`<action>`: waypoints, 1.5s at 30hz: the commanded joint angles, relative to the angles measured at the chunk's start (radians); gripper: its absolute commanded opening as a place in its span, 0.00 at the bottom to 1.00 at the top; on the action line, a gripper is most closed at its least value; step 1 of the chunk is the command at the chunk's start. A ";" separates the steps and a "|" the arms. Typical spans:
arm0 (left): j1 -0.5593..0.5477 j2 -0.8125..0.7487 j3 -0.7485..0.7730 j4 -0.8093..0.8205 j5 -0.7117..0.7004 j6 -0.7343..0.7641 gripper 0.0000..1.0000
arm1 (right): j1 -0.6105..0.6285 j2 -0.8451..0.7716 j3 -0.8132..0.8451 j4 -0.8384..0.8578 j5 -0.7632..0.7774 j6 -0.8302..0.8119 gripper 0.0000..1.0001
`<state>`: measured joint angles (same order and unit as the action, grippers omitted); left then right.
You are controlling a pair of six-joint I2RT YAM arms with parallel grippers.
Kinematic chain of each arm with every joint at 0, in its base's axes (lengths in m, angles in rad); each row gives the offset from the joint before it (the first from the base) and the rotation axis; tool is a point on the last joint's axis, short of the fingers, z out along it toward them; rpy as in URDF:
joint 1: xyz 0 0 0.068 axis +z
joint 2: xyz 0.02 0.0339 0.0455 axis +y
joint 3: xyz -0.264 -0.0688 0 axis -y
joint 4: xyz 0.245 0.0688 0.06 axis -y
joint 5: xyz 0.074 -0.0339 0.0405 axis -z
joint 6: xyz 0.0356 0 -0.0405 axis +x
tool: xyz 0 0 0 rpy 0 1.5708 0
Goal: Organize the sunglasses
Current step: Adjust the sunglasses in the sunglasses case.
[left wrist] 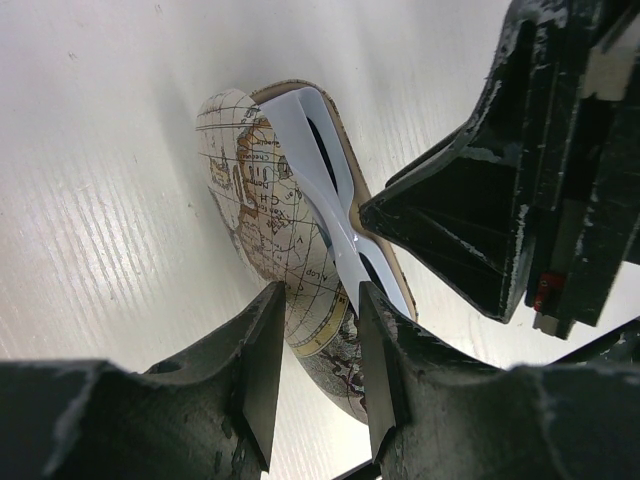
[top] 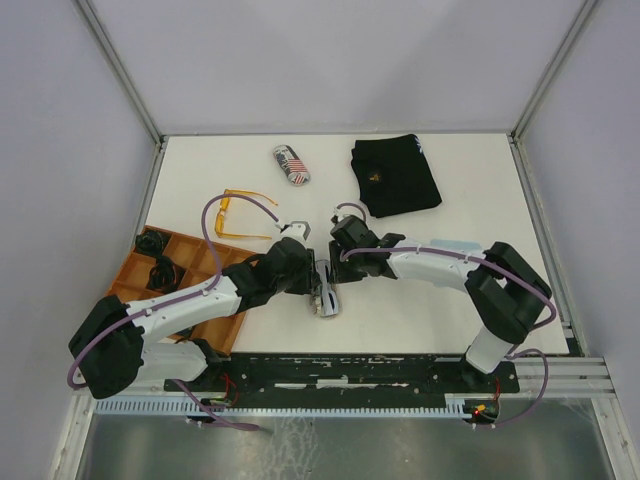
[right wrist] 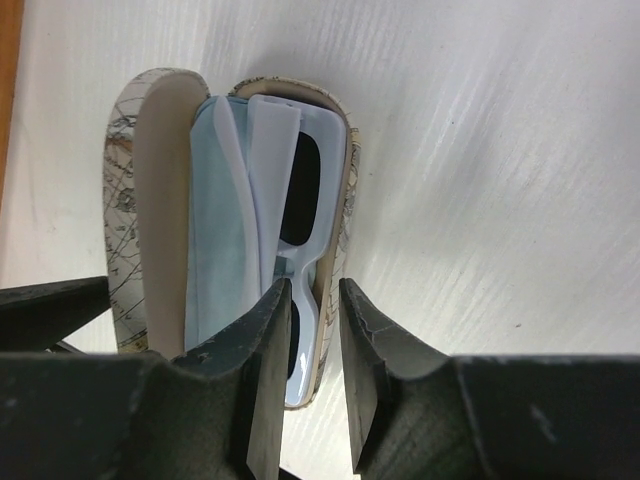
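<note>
The white sunglasses [right wrist: 270,130] with dark lenses lie on a light blue cloth [right wrist: 215,220] inside an open map-printed case [top: 327,300] at the table's middle. They also show in the left wrist view [left wrist: 310,140]. My left gripper [left wrist: 320,295] straddles the case's map shell [left wrist: 250,190] and is partly open. My right gripper [right wrist: 312,290] is narrowly open, one finger on the white frame inside the case, the other just outside the case wall. The orange-amber sunglasses [top: 223,215] lie unfolded on the table to the far left of both grippers [top: 322,272].
An orange compartment tray [top: 135,275] with dark items stands at the left. A flag-printed case [top: 291,165] and a black folded cloth [top: 395,175] lie at the back. Another light blue cloth [top: 450,243] lies under the right arm.
</note>
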<state>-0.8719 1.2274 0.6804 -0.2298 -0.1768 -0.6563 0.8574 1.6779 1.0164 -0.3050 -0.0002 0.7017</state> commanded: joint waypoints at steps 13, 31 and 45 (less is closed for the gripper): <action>-0.003 -0.019 0.005 0.030 -0.003 -0.015 0.42 | 0.003 0.048 0.016 0.052 -0.026 0.014 0.34; -0.002 -0.023 0.002 0.028 -0.004 -0.018 0.42 | 0.003 0.078 0.015 0.047 -0.031 0.006 0.33; -0.003 -0.020 0.004 0.030 -0.004 -0.016 0.42 | 0.002 0.086 0.013 0.024 -0.008 -0.002 0.28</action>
<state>-0.8722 1.2274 0.6804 -0.2287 -0.1764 -0.6563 0.8574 1.7515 1.0164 -0.2817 -0.0231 0.7086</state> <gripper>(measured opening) 0.425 0.294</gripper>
